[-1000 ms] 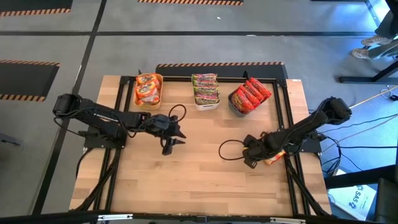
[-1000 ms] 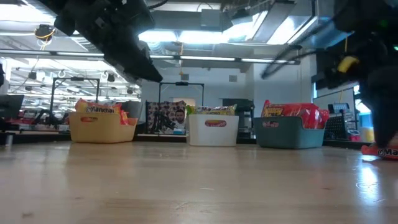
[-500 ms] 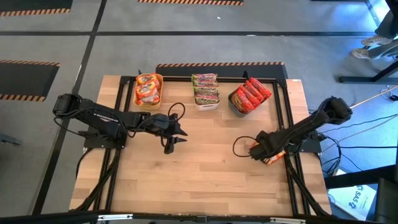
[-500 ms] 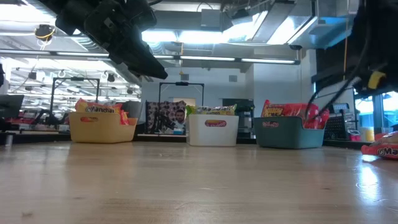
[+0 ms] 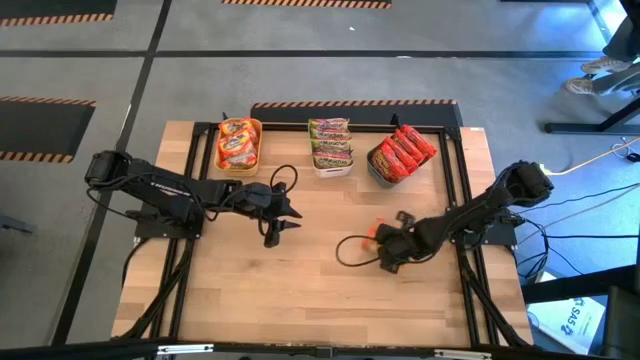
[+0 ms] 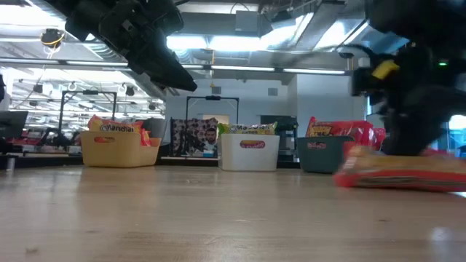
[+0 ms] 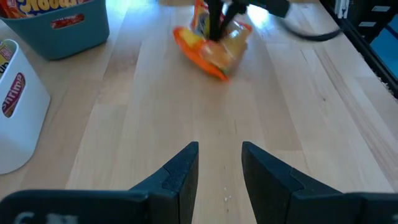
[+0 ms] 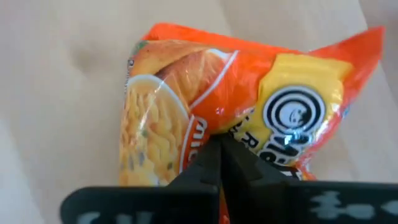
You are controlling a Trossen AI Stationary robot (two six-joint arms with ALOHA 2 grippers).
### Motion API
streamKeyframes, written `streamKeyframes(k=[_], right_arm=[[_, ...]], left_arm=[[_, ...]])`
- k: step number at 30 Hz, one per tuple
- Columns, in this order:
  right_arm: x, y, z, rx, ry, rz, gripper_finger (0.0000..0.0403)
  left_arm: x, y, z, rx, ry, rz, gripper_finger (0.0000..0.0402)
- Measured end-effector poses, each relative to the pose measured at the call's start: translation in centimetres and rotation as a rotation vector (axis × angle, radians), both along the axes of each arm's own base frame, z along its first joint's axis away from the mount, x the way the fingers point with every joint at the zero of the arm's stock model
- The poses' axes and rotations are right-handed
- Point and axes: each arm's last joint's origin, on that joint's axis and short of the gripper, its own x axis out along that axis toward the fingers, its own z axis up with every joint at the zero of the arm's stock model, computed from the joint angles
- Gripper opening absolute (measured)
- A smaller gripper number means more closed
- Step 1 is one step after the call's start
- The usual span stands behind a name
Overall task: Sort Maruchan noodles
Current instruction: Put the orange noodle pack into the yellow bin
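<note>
Yellow bin (image 5: 240, 160), white bin (image 5: 331, 168), grey bin (image 5: 380, 172)

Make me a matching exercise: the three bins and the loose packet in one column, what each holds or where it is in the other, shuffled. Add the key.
Things:
1. yellow bin
2. white bin
3. dark grey bin
4. orange packet

States:
A. holds red packets
B. pinched by the right gripper, out on the table
C. holds orange-yellow packets
D. holds green-pink packets

Pairs: 1-C, 2-D, 3-A, 4-B
</note>
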Motion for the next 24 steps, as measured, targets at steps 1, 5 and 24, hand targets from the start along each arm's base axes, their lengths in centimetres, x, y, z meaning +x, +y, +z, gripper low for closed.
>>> streamKeyframes(k=[1, 5, 24], right_arm=[[0.7, 0.2, -0.1, -0.012, -0.053, 0.044, 0.0], [3.1, 1.2, -0.4, -0.066, -0.245, 0.259, 0.0], [6.8, 3.3, 4.0, -0.245, -0.374, 0.475, 0.0]], left_arm=[[0.0, 0.0, 0.0, 0.0, 0.0, 0.0, 0.0117], [0.0, 0.0, 0.0, 0.0, 0.0, 0.0, 0.0117], [1.3, 0.1, -0.2, -0.153, -0.061, 0.063, 0.0176]])
